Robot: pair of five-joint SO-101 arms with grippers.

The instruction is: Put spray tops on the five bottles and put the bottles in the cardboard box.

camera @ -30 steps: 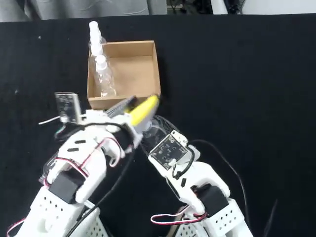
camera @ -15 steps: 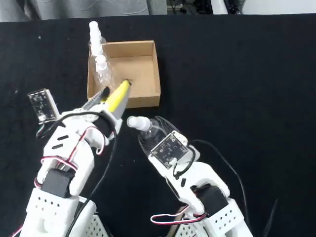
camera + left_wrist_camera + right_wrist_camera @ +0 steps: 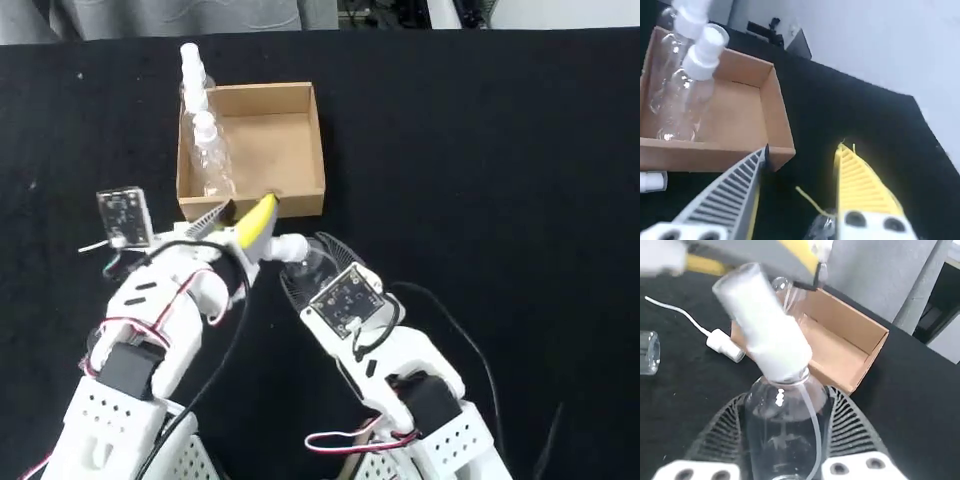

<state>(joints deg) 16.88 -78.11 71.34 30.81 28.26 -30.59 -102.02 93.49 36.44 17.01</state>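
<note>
The box (image 3: 300, 205) holds two capped bottles (image 3: 212, 160) along one wall. Just in front of the box, the right gripper (image 3: 312, 262) grasps a third capped bottle (image 3: 782, 425). The left gripper (image 3: 240, 211) hangs released beside that bottle's top.

black table (image 3: 500, 150), grey curtain (image 3: 180, 15) behind it.

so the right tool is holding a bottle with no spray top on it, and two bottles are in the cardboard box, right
No, the bottle in the right tool has a white spray top on its neck, as the right wrist view shows. Two bottles are in the cardboard box.
</note>
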